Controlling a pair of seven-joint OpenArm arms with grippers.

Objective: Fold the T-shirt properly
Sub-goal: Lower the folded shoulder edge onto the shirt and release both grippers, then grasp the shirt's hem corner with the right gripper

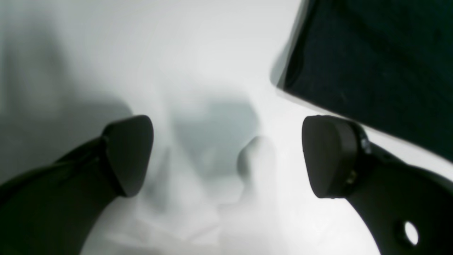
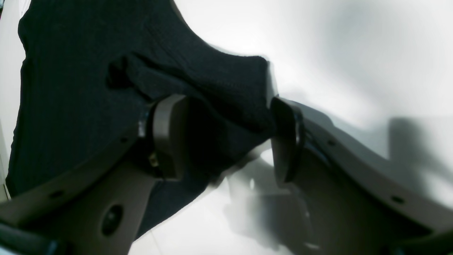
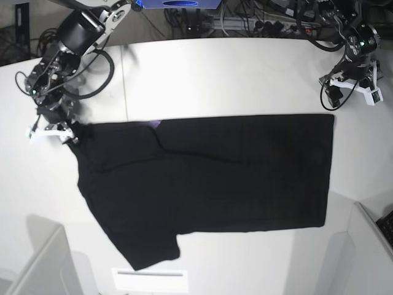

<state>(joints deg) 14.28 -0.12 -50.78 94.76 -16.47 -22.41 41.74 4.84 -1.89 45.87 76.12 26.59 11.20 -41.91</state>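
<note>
The black T-shirt point(image 3: 215, 178) lies spread flat on the white table point(image 3: 245, 74), with one sleeve at the lower left. My right gripper point(image 2: 226, 141) sits at the shirt's upper left corner point(image 3: 69, 132). Its jaws stand apart around a bunched edge of the shirt point(image 2: 78, 88); cloth fills the gap between them. My left gripper point(image 1: 226, 156) is open and empty, well above bare table just beyond the shirt's upper right corner point(image 1: 371, 53). In the base view the left gripper point(image 3: 331, 95) is apart from the cloth.
Grey bins stand at the front left point(image 3: 37, 264) and front right point(image 3: 368, 252). A white sheet point(image 3: 150, 279) lies at the front edge below the sleeve. Cables and equipment point(image 3: 258, 18) line the back edge.
</note>
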